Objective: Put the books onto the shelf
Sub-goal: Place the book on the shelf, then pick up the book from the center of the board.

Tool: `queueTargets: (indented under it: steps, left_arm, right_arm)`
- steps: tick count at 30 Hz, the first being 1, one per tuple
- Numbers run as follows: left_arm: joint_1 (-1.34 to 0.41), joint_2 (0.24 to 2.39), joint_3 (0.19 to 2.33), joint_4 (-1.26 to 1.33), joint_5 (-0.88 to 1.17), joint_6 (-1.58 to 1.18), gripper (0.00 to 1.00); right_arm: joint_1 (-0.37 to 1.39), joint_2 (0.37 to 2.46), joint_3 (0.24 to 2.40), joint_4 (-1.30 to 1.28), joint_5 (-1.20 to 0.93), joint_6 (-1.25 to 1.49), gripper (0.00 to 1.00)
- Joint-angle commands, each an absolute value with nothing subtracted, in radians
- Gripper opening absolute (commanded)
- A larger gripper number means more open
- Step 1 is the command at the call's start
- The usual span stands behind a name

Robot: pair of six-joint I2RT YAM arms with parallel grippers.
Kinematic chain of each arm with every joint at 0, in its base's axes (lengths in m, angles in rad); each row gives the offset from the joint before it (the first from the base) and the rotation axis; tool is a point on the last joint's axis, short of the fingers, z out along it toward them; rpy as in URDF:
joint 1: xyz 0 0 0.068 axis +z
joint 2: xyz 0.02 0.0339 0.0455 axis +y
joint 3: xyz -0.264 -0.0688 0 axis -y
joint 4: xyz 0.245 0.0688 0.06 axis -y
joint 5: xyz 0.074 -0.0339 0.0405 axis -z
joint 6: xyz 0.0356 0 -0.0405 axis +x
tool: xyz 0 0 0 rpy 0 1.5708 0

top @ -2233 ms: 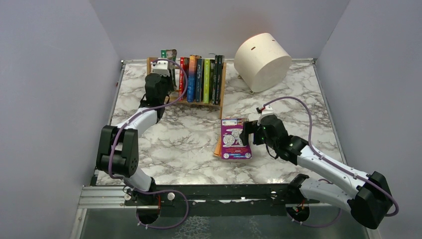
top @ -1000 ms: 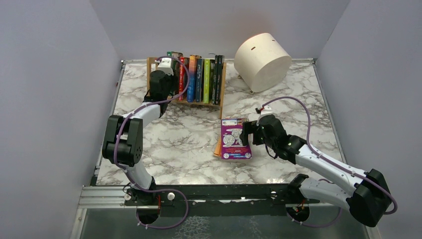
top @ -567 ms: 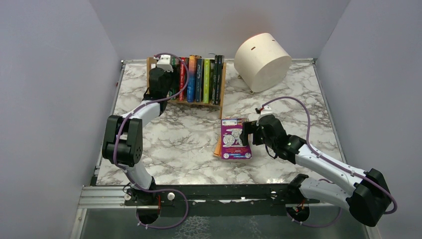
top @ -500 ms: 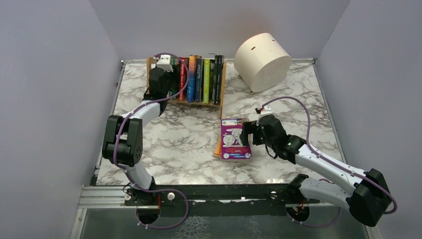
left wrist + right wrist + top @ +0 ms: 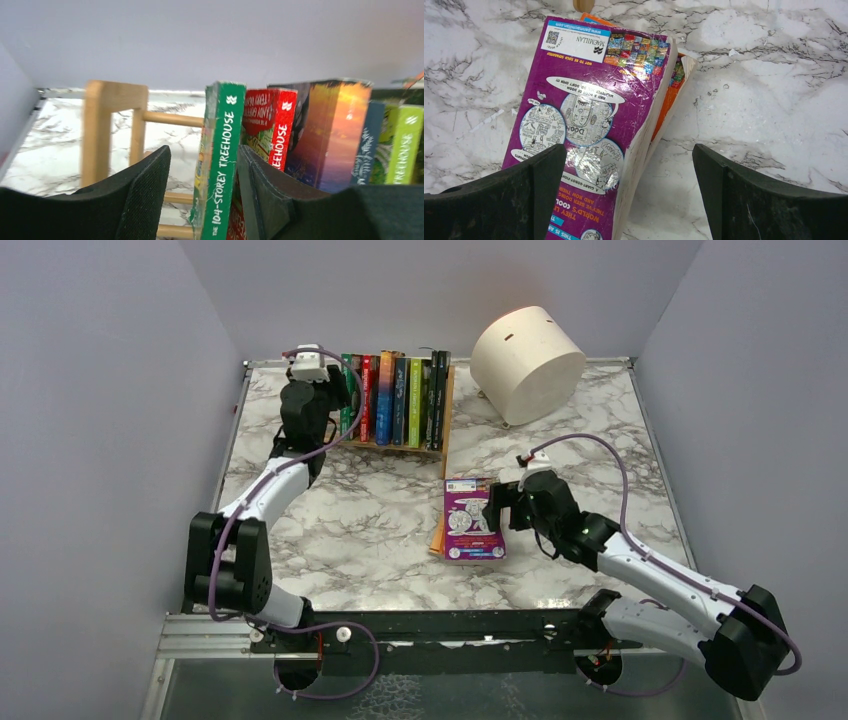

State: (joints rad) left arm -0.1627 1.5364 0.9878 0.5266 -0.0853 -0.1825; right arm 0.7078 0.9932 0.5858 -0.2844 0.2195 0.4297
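Straddling green book (image 5: 220, 165): left end effector (image 5: 202, 156), apparently loose | right end effector (image 5: 629, 150) spread wide

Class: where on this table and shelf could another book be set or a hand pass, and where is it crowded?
Free: the shelf gap between its left post and the green book; bare table between shelf, left arm and purple book. Crowded: books pack the shelf rightward; the right gripper straddles the purple book's edge.

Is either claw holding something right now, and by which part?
Nothing is held. The left gripper stands open astride the green book on the shelf, a gap beside its spine. The right gripper hangs open over the purple book.
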Motion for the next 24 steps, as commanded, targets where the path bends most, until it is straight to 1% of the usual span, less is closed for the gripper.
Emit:
queueTargets:
  steps: [1, 6, 8, 11, 15, 20, 24]
  left_arm:
    - [-0.156, 1.369, 0.921, 0.550, -0.211, -0.224, 0.45]
    - [-0.184, 1.228, 0.860, 0.446, -0.111, -0.356, 0.45]
    - [-0.227, 1.193, 0.840, 0.377, -0.044, -0.383, 0.45]
    - [-0.333, 1.136, 0.794, 0.287, -0.041, -0.390, 0.46]
    - [-0.440, 1.060, 0.696, 0.254, -0.028, -0.425, 0.59]
    - [-0.488, 0.998, 0.584, 0.264, 0.054, -0.507, 0.67]
    - [-0.530, 0.989, 0.522, 0.270, 0.066, -0.546, 0.70]
  right_arm:
    - [0.713, 0.965, 0.600, -0.290, 0.260, 0.442, 0.96]
    - [0.713, 0.975, 0.624, -0.363, 0.346, 0.489, 0.97]
    - [0.712, 0.993, 0.639, -0.412, 0.401, 0.519, 0.98]
    - [0.712, 1.005, 0.650, -0.466, 0.466, 0.552, 0.99]
    - [0.711, 0.984, 0.646, -0.505, 0.512, 0.585, 0.99]
    - [0.710, 0.959, 0.646, -0.546, 0.556, 0.629, 1.00]
    - [0.707, 1.008, 0.659, -0.562, 0.552, 0.644, 1.00]
